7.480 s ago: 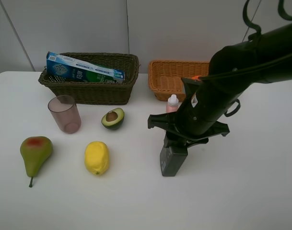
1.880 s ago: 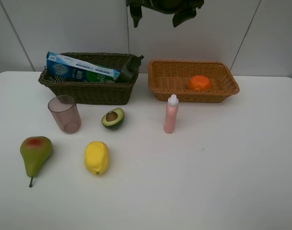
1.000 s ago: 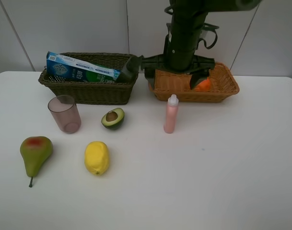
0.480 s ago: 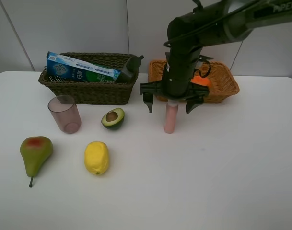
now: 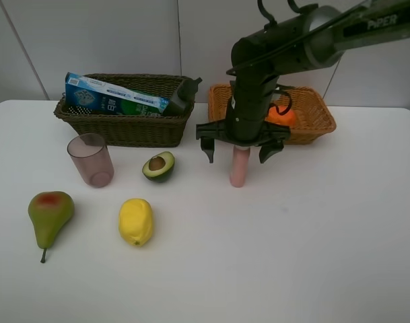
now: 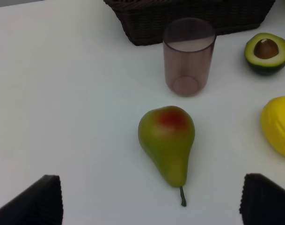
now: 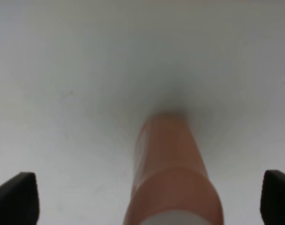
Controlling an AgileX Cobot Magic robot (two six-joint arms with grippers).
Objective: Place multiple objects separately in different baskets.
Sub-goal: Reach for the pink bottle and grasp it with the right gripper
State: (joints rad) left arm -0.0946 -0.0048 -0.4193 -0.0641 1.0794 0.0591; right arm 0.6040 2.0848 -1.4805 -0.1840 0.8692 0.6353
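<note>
My right gripper (image 5: pixel 238 153) hangs open over the upright pink bottle (image 5: pixel 239 169), one finger on each side of its top, apart from it. The right wrist view looks straight down the pink bottle (image 7: pixel 168 159), which stands midway between the gripper (image 7: pixel 146 199) fingers. The dark olive basket (image 5: pixel 124 128) holds the toothpaste box (image 5: pixel 117 97) and the dark bottle (image 5: pixel 181 96). An orange (image 5: pixel 280 116) lies in the tan basket (image 5: pixel 316 128). My left gripper (image 6: pixel 154 206) is open above the pear (image 6: pixel 168 140).
On the white table lie the pear (image 5: pixel 50 214), a lemon (image 5: pixel 136 221) and a halved avocado (image 5: pixel 158 166); a mauve cup (image 5: pixel 91 160) stands in front of the dark basket. The left wrist view shows the cup (image 6: pixel 188 56), avocado (image 6: pixel 267 52) and lemon (image 6: pixel 278 124).
The right arm has come down, so its open fingers now straddle the top of the pink bottle. The dark bottle my right gripper held earlier is now in the dark olive basket; nothing else has moved.
</note>
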